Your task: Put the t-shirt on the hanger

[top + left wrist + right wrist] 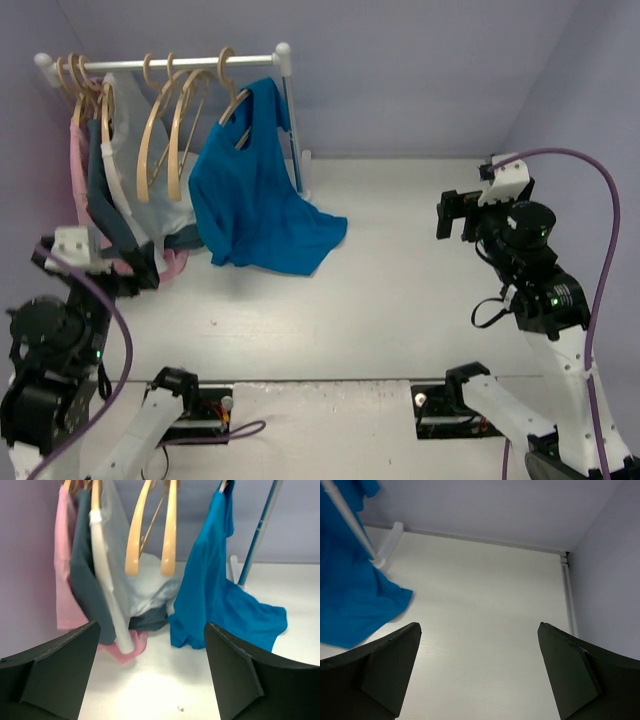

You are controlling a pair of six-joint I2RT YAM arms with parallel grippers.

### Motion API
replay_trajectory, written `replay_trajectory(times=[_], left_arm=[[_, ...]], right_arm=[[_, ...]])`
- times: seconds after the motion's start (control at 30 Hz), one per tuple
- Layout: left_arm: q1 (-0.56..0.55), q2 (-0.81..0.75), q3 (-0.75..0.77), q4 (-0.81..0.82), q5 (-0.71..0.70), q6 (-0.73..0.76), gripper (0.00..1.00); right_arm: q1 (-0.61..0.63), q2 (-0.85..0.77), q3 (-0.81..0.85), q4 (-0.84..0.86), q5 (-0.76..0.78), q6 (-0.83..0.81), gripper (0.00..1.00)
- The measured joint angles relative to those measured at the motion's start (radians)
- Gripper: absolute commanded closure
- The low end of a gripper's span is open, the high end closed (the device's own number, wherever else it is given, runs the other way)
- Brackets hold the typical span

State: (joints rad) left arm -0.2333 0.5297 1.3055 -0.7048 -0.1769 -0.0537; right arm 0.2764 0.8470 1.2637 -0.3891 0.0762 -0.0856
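The blue t-shirt (255, 195) hangs from a pale wood hanger (232, 100) at the right end of the white rack rail (160, 62); its lower part lies bunched on the table. It also shows in the left wrist view (215, 590) and at the left edge of the right wrist view (350, 595). My left gripper (115, 265) is open and empty, raised at the left, apart from the shirt. My right gripper (455, 215) is open and empty at the right, well away from the rack.
Two empty wood hangers (165, 130) hang mid-rail. Pink, dark teal and white garments (105, 190) hang at the left end. The rack's right post (295, 140) stands by the shirt. Purple-grey walls enclose the white table (400, 280).
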Motion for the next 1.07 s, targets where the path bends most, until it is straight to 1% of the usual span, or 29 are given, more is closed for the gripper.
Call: replay_trajectory(times=[0.1,0.23,0.37,0.5,0.6,1.07], left_arm=[[0.000,-0.112,-0.118,-0.013,-0.026,-0.012,0.20],[0.000,-0.152,-0.201,-0.063,-0.038,-0.031,0.20],[0.000,-0.182,-0.262,-0.083,-0.039,-0.056,0.20],[0.000,-0.257,-0.326,-0.094,-0.046,-0.069,0.20],[0.000,-0.284,-0.344,-0.107,-0.050,-0.073,0.20],[0.000,-0.279,-0.352,-0.106,-0.058,-0.074,0.20]], right_arm=[[0.000,-0.014,-0.029,0.031,0.103,0.044,0.00],[0.000,-0.048,-0.098,0.075,0.204,0.086,0.00],[0.000,-0.074,-0.141,0.092,0.257,0.113,0.00],[0.000,-0.078,-0.145,0.113,0.278,0.118,0.00],[0.000,-0.079,-0.153,0.128,0.283,0.125,0.00],[0.000,-0.057,-0.161,0.162,0.283,0.136,0.00]])
